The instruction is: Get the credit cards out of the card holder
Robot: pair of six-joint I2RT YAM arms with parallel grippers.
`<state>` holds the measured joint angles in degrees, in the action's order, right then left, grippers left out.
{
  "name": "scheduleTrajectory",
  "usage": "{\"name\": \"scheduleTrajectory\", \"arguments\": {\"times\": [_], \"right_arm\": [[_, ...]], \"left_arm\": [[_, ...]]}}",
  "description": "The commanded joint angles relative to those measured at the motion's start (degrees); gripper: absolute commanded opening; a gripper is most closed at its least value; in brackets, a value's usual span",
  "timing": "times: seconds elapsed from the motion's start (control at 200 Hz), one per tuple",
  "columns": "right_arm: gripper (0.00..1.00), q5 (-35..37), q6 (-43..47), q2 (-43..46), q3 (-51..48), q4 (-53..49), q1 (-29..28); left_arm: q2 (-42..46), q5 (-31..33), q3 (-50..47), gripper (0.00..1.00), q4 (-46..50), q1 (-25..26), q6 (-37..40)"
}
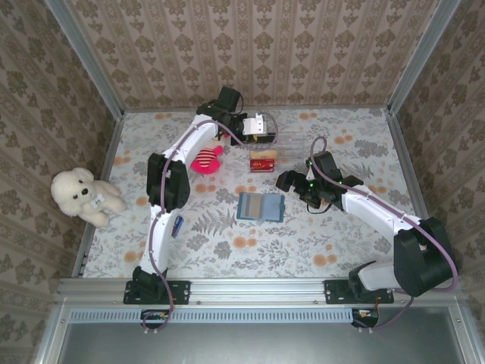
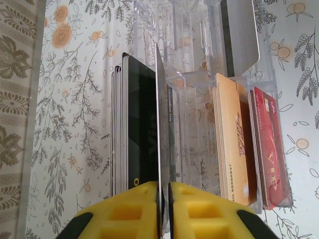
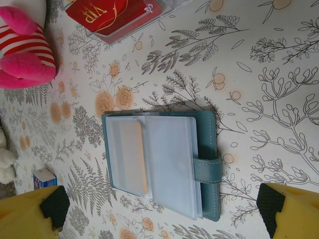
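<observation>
Floral-printed cloth covers the tabletop [image 1: 227, 250], with brown damask wallpaper on the walls around it. Near the middle lies the teal-blue two-panel card holder [image 1: 260, 206], spread open and flat with its strap tab out to one side. A thin orange-gold credit card [image 3: 133, 157] sits in one of its clear inner slots. The right claw [image 3: 163, 209] hangs to the right of the holder, fingers spread wide and holding nothing.

Farther back stands a clear plastic tray [image 2: 199, 50]. Upright in its compartments are another orange-gold card [image 2: 232, 144] and red cards [image 2: 269, 149]. The left claw [image 2: 163, 186] is at the tray, nearly closed about a thin pale card [image 2: 158, 114] seen edge-on; whether it grips that card I cannot tell. Just beside that card stands a stack of black cards [image 2: 134, 129].

A white plush dog [image 1: 82, 196] sits at the left edge, and a pink striped plush [image 1: 206, 159] lies near the tray.
</observation>
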<state>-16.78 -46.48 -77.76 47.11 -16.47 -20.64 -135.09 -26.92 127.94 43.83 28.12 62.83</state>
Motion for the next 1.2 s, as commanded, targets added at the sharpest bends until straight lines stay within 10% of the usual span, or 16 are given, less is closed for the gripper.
{"name": "scheduleTrajectory", "arguments": {"times": [0.0,0.545,0.825,1.195], "right_arm": [[1.0,-1.2,-0.5,-0.5,-0.1,1.4,0.3],[1.0,-2.1,-0.3,-0.3,-1.2,2.8,0.3],[1.0,5.6,3.5,-3.8,2.9,-1.9,-6.0],[0.99,26.9,11.1,-19.5,19.2,-17.0,-21.5]], "left_arm": [[-0.1,-0.9,2.1,0.2,1.8,0.3,-1.2],[13.5,-14.5,-7.3,0.46,-10.7,-4.2,-19.0],[22.3,13.4,-16.9,0.68,-18.6,-6.5,-49.0],[35.6,22.6,-40.7,0.92,-28.1,-10.3,-64.3]]}}
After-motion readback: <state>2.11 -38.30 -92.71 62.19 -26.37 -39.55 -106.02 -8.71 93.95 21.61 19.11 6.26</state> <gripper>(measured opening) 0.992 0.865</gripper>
